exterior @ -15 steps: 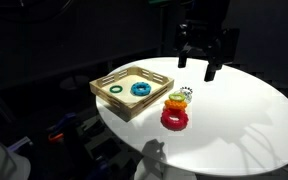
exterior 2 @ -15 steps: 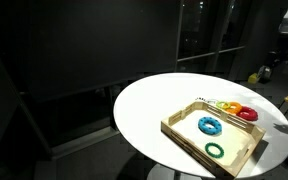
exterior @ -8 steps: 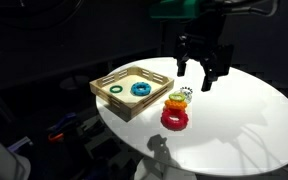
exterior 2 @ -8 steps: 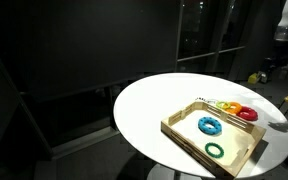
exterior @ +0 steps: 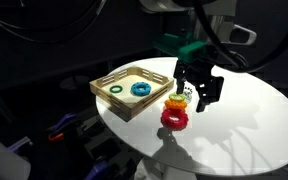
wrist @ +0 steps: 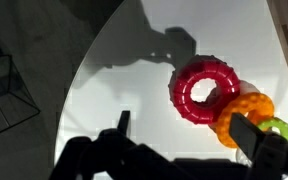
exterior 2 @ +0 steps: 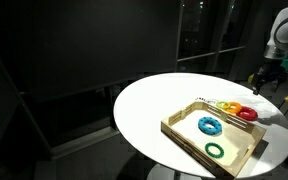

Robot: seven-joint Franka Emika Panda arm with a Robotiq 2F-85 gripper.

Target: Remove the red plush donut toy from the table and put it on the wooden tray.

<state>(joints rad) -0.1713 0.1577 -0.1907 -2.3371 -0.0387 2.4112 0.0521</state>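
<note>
OK, nearest the front edge of the round white surface (exterior: pixel 246 125), in an exterior view, lay the red plush donut toy (exterior: pixel 174 118). It was flat, hole up, on the bare surface and not on the wooden tray (exterior: pixel 150 101). An orange ring (exterior: pixel 176 101) touched its far side. Just past that sat a small green-and-yellow ring (exterior: pixel 180 97), partly hidden by the hand. The three rings made a short row just right of the tray's near-right wall.

The hand (exterior: pixel 197 88) hung over the far end of that row, jaws spread wide, released, gripping nothing. Whether it touched any ring could not be told from there.

In the wrist view the red plush donut toy (wrist: pixel 204 90) was in plain sight ahead of the hand (wrist: pixel 182 128). The dark fingers (wrist: pixel 124 122) stood well apart at the bottom edge. The orange ring (wrist: pixel 246 112) pressed against the toy's rim, with a sliver of the green-and-yellow ring (wrist: pixel 277 127) beyond. The hand's shadow fell on the surface (wrist: pixel 124 85).

Farther left sat the tray, square, light wood, with low slotted walls. It held a blue ring (exterior: pixel 140 89) and a dark green ring (exterior: pixel 116 89), set apart from each other.

In an exterior view from another side, the toy (exterior 2: pixel 247 115) and the orange ring (exterior 2: pixel 233 108) lay just outside the tray (exterior 2: pixel 184 138). The blue ring (exterior 2: pixel 210 125) and the dark green ring (exterior 2: pixel 215 150) were inside it. The hand (exterior 2: pixel 260 82) showed at the upper right there.
</note>
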